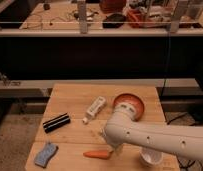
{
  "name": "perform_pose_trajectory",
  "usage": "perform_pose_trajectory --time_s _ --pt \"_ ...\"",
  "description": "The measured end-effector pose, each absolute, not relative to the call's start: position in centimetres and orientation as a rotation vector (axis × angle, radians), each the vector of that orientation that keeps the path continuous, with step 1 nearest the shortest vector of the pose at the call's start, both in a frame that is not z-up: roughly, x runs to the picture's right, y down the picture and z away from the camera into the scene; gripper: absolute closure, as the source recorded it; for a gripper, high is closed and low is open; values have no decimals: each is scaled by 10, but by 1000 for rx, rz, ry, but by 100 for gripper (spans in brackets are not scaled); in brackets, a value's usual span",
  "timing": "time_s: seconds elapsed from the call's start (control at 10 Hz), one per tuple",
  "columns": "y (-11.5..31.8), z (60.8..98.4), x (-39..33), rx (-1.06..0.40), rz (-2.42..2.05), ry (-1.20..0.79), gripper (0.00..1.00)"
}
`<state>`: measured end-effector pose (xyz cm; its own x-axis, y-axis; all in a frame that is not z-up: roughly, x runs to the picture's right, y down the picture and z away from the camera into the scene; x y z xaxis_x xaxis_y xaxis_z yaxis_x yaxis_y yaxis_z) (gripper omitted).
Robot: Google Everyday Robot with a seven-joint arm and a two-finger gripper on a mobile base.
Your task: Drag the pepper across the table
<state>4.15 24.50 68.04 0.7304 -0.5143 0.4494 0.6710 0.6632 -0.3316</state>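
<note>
The pepper (pixel 96 154) is a long orange-red one. It lies flat near the front edge of the wooden table (pixel 72 96), left of centre. My gripper (pixel 114 149) hangs from the white perforated arm (pixel 160 141) and hovers above the table near the pepper's right end. The arm covers most of the gripper.
A black box (pixel 56 122) lies at the left. A blue-grey sponge (pixel 45 154) sits at the front left corner. A white bottle (pixel 94 108) lies in the middle. An orange bowl (pixel 132 103) is behind the arm. A white cup (pixel 151 158) stands front right. A cluttered bench is behind.
</note>
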Motion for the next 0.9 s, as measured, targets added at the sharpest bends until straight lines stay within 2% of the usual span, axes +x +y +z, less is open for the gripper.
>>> perform_pose_trajectory --time_s 0.9 --pt "264 710 50 -508 -729 -358 20"
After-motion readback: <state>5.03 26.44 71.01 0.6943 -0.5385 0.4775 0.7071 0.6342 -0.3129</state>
